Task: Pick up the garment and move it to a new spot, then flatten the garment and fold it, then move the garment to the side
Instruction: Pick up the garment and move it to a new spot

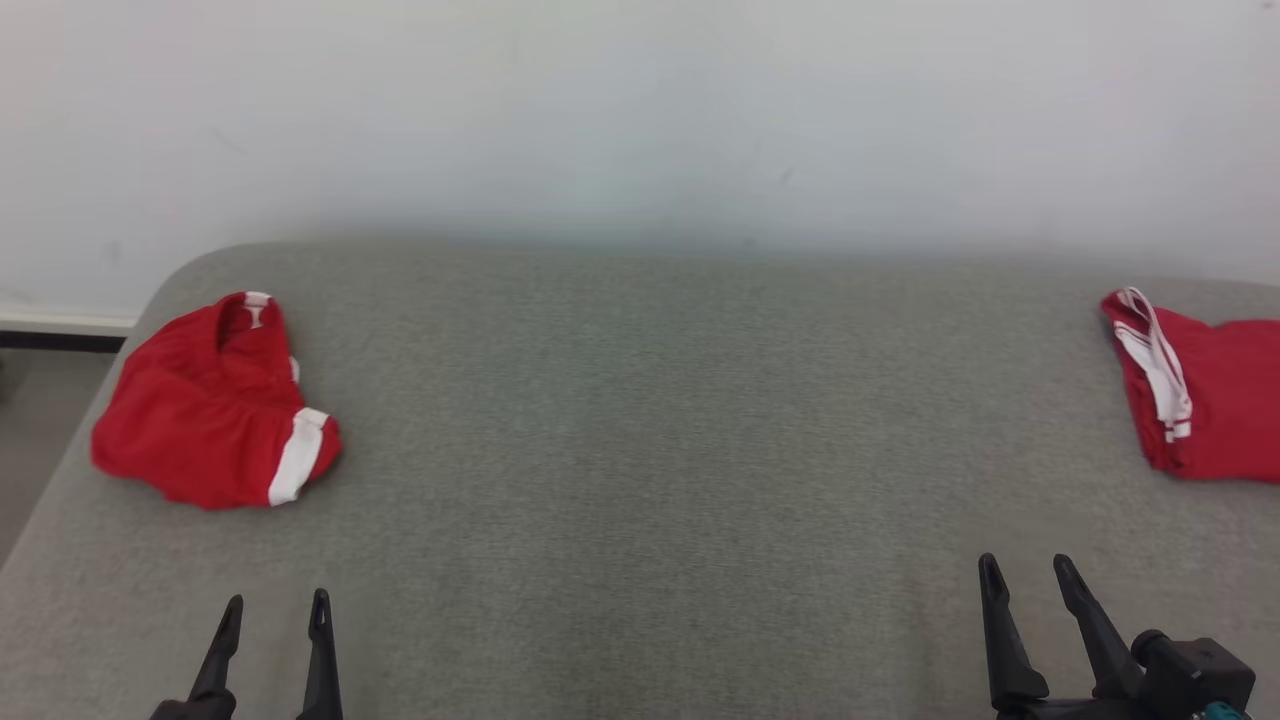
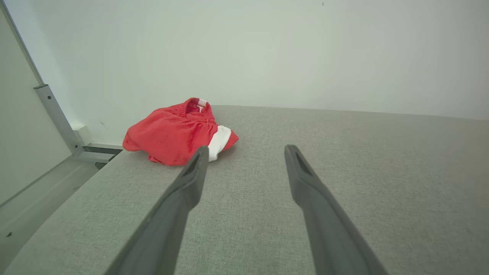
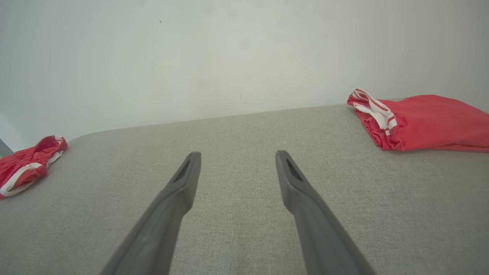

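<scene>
Shorts, red with white trim, lie crumpled near the far left corner of the grey padded surface. Light, limp cloth, likely to sag: pinch the elastic waistband. The left gripper and right gripper stand wide, empty, at the near edge.

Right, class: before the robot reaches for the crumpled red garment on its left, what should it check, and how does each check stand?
1. Left pincer open, empty: ok.
2. Right pincer open, empty: ok.
3. Crumpled red garment uncovered, beyond the left pincer: ok.
4. Grey padded surface bare in the middle for flattening: ok.
5. Folded red garment wholly on the surface: cannot tell, cut off at the frame edge.
</scene>
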You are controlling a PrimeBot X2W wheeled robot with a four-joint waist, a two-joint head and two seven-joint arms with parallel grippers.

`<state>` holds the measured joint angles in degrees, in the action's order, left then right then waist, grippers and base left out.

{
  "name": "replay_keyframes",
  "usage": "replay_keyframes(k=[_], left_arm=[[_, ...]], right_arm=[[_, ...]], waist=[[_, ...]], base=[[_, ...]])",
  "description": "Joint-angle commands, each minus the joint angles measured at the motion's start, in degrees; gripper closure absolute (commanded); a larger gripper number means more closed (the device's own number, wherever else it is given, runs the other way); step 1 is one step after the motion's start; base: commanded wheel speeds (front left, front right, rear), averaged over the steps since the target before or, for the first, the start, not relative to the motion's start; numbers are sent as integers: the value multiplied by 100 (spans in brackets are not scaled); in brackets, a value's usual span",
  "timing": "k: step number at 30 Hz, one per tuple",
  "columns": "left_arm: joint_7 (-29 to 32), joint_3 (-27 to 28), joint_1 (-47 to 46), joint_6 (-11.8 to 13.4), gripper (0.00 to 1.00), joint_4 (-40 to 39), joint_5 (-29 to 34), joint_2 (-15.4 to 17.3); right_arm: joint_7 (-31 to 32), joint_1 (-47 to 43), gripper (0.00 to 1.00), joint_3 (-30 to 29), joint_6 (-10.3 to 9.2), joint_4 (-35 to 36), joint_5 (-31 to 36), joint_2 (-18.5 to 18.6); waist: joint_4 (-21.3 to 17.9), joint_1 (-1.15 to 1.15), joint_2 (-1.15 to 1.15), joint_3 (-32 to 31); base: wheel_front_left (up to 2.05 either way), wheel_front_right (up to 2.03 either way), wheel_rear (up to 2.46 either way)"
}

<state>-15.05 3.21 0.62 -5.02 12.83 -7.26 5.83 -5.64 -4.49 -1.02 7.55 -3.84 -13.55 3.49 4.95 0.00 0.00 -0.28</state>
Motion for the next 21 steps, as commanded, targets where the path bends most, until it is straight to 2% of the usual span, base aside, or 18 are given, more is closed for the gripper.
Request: replay_keyframes(k=[1,13,21], left_arm=[[-12,0,-36,28,0,18,-47,48],[63,40,42,112,0,-22,-115,166],[81,75,85,174,0,-55,-183,218]], right_arm=[[-39,-61,0,8,-16,-14,-31,-27],[-64,-48,0,56,-16,-96,-36,-42],[-25,-34,0,115,-16,-105,-15,-42]], waist=[[321,0,0,-16],[1527,0,0,8],[2145,0,0,29]], base=[[0,0,0],[0,0,0],[0,0,0]])
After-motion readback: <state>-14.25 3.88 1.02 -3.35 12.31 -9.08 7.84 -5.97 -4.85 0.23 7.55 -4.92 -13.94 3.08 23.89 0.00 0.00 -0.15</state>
